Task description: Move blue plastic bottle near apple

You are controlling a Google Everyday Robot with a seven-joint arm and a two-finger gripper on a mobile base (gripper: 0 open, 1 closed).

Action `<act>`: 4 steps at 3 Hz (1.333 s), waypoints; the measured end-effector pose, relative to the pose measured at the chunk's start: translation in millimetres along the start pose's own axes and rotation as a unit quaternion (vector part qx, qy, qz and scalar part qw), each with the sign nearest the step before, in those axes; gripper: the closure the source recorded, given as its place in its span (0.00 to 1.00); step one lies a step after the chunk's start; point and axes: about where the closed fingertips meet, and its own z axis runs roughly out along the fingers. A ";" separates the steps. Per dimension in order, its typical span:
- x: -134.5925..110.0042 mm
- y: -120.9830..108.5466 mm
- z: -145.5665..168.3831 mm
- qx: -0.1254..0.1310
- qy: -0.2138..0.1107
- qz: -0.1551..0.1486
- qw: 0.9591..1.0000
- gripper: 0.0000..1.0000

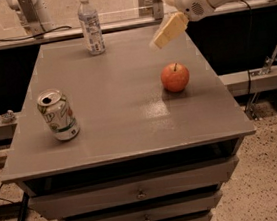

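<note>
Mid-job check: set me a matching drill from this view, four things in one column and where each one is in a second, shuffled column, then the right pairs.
Things:
1. bottle
2. apple
3. can
4. tool

Places:
A. standing near the front left of the table
B. in the air over the table's far right part, beyond the apple
C. upright at the far edge of the table, left of the middle
D. resting on the right side of the table

Pairs: 1-C, 2-D, 3-A, 4-B

Blue plastic bottle (pixel 91 25) upright, far back, capped — red apple (pixel 175 77) well apart, stem up; tool (pixel 160 39) above, beyond apple.
</note>
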 end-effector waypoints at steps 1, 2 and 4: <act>-0.2 0.2 0.3 0.000 0.000 0.000 1.000 0.00; 0.3 -9.5 7.6 0.015 -0.028 0.007 0.999 0.00; -5.6 -73.2 85.8 0.058 -0.142 0.068 0.986 0.00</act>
